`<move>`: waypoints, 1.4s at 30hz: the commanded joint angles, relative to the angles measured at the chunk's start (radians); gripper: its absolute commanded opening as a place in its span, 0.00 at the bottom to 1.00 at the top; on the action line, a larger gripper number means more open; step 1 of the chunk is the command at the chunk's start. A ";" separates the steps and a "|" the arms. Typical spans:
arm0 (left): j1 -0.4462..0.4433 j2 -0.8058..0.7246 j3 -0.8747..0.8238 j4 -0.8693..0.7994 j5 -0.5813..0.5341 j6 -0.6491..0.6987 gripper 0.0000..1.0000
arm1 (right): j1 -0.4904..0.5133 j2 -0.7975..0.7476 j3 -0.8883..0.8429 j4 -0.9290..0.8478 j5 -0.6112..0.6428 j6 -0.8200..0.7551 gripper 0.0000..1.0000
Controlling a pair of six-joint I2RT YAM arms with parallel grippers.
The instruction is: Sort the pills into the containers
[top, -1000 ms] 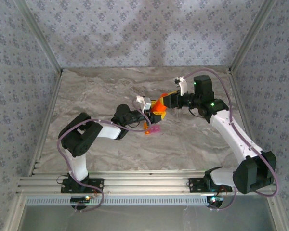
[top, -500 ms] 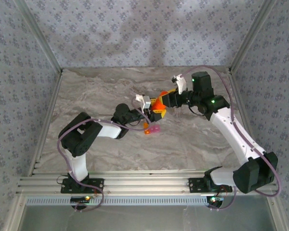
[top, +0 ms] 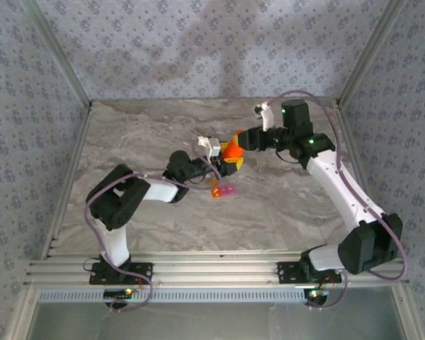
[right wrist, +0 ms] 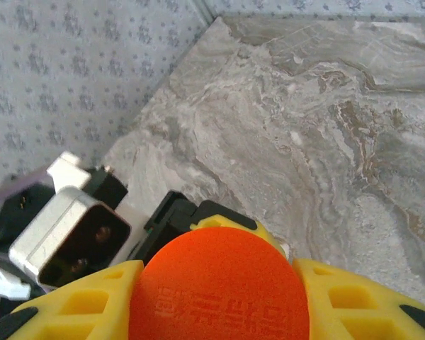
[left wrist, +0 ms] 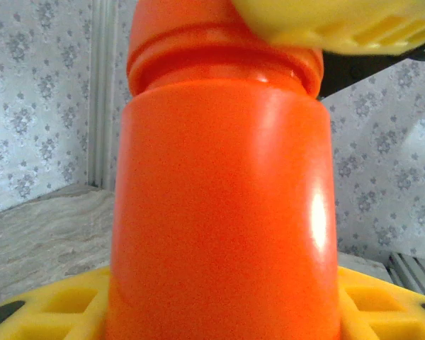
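Orange bottle (top: 231, 150) was clamped by left gripper (top: 229, 159), cap (right wrist: 219, 283) pinched by right gripper (top: 240, 141); containers (top: 224, 190) were laid with long axis left-right, pink end rightward.

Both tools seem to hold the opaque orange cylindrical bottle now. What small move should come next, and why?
Probably the right tool should twist the round orange cap loose. The left tool grips the opaque orange cylindrical bottle by its body, the right tool is shut on the cap, and the cap sits on the neck, so the bottle is closed.
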 commanded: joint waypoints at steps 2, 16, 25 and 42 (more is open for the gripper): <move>-0.010 0.018 -0.002 0.045 0.015 0.012 0.00 | -0.002 -0.031 -0.027 0.096 0.160 0.259 0.31; -0.012 0.023 -0.003 0.043 -0.004 0.024 0.00 | 0.035 -0.060 -0.047 0.071 0.172 0.069 0.32; -0.012 0.016 -0.011 0.040 -0.006 0.032 0.00 | 0.048 -0.054 -0.020 -0.018 0.132 0.013 0.32; -0.010 0.011 -0.017 0.045 -0.010 0.035 0.00 | 0.067 -0.016 -0.003 -0.120 0.069 -0.015 0.33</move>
